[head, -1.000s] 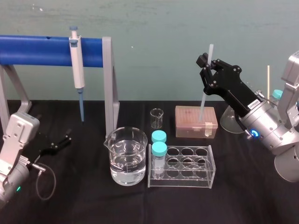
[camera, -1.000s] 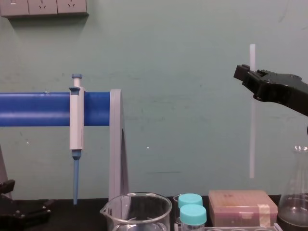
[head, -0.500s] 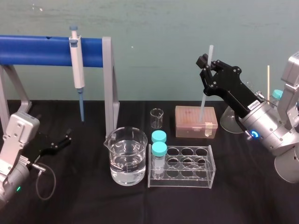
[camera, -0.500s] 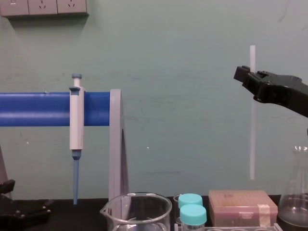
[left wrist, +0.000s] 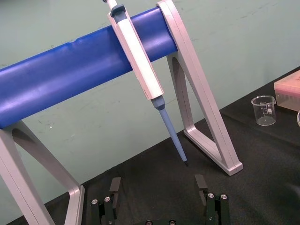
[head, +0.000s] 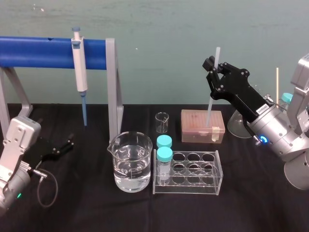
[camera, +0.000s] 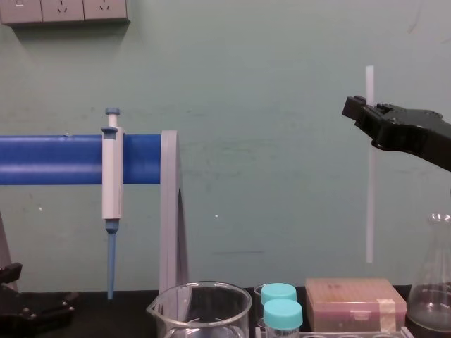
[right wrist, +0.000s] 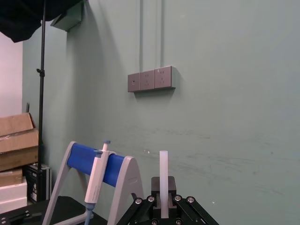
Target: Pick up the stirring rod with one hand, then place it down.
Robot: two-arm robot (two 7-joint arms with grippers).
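Note:
The stirring rod [head: 210, 104] is a thin translucent-white stick, held upright in the air above the pink tip box [head: 203, 126]. My right gripper [head: 214, 67] is shut on the rod's upper part, and a short length sticks out above the black fingers. In the chest view the rod [camera: 369, 197] hangs vertically, its lower end well above the box [camera: 356, 303], with the right gripper [camera: 365, 113] reaching in from the right. The right wrist view shows the rod [right wrist: 163, 173] clamped between the jaws. My left gripper [left wrist: 158, 197] rests open near the table's left side [head: 58, 147], nothing between its fingers.
A white-and-blue pipette [head: 79, 72] hangs on the blue bar stand [head: 43, 51] at back left. A water-filled beaker [head: 129, 162], a small beaker [head: 162, 123] and a clear tube rack [head: 193, 174] with two blue-capped tubes stand mid-table. A glass flask [camera: 433, 289] is at right.

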